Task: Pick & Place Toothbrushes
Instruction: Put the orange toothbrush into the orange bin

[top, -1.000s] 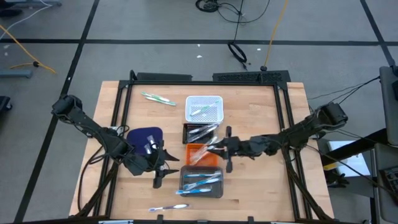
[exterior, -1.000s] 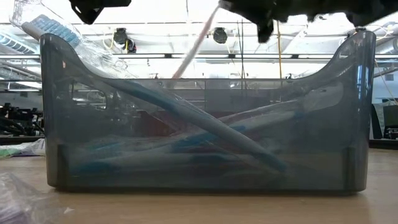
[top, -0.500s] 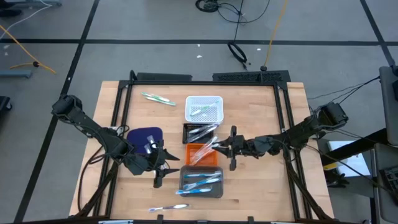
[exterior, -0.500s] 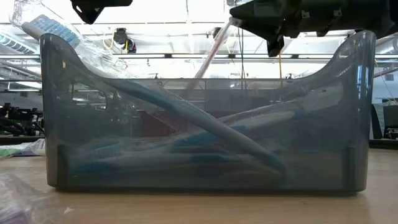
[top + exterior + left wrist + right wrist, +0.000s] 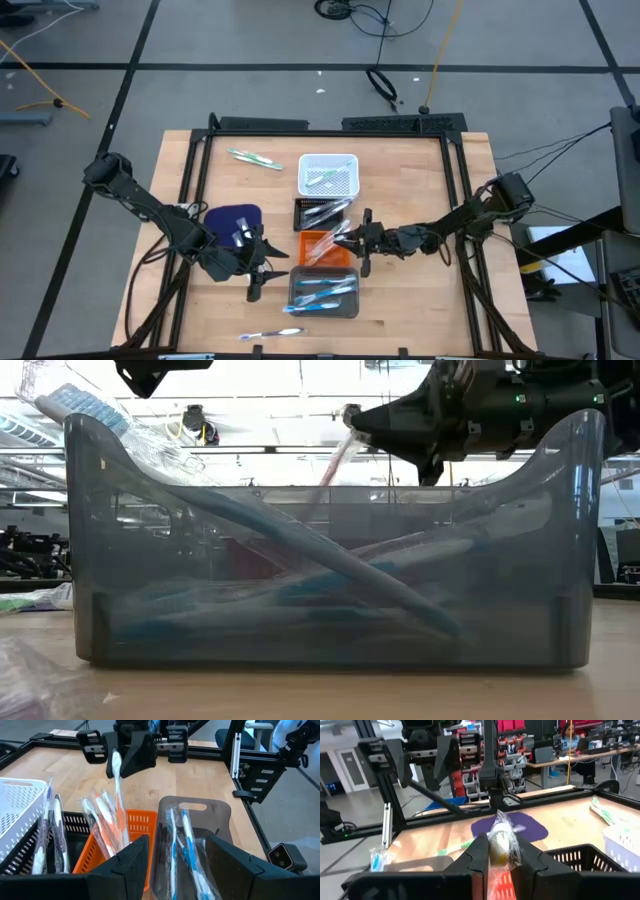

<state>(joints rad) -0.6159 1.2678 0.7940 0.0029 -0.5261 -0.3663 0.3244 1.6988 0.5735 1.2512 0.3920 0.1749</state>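
Note:
My right gripper (image 5: 352, 240) hovers over the orange tray (image 5: 338, 262), shut on a pink toothbrush in a clear wrapper (image 5: 119, 795). More pink toothbrushes (image 5: 102, 820) lean inside that tray. My left gripper (image 5: 262, 272) waits open, left of the grey tray (image 5: 323, 308), which holds blue toothbrushes (image 5: 322, 290). In the left wrist view its fingers frame the grey tray (image 5: 197, 810). A green toothbrush (image 5: 255, 158) lies flat at the table's far left. Another toothbrush (image 5: 270, 333) lies by the near edge. My right gripper pinches the wrapped upper end of the toothbrush (image 5: 500, 832) between its two fingers. The fingers lie about level and come from the table's right side, across the brush. The brush (image 5: 335, 470) hangs slanting below them, its lower end (image 5: 122, 836) down in the orange tray.
A black tray (image 5: 322, 213) and a white basket (image 5: 328, 160) stand in a row beyond the orange tray, each holding toothbrushes. A dark blue mat (image 5: 228, 215) lies beside my left arm. A black frame (image 5: 330, 125) runs round the table's edges.
My right gripper has come down toward the orange tray, still shut on the pink toothbrush. The brush has sunk with it, staying slanted, so its lower end now reaches into the tray.

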